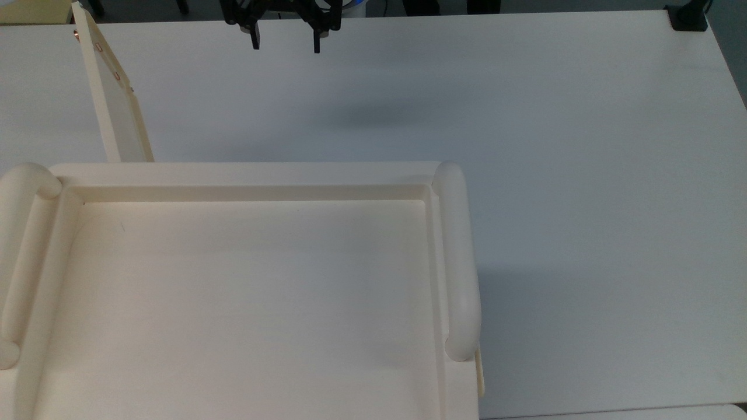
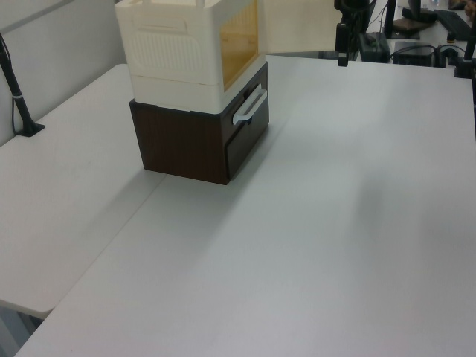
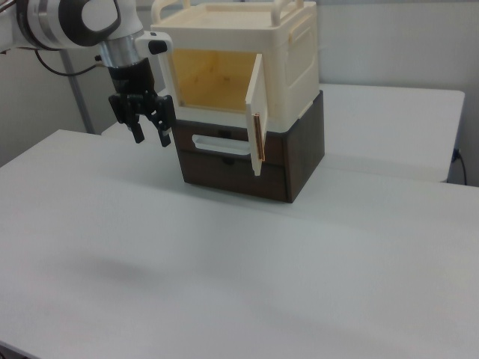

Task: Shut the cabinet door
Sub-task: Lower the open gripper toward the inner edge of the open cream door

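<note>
Right view: tool (image 3: 148, 134) hovering above surface (image 3: 224, 254), fingers spread, holding nothing. Cabinet door (image 3: 257, 123) standing open on cabinet (image 3: 296, 63). Approach step; next probably moving behind door, pushing it shut.

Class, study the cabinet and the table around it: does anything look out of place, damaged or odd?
Only the cabinet door stands out: it hangs wide open, edge toward the camera in the right view, baring the cabinet's orange-lit inside. Nothing looks spilled or broken.
</note>
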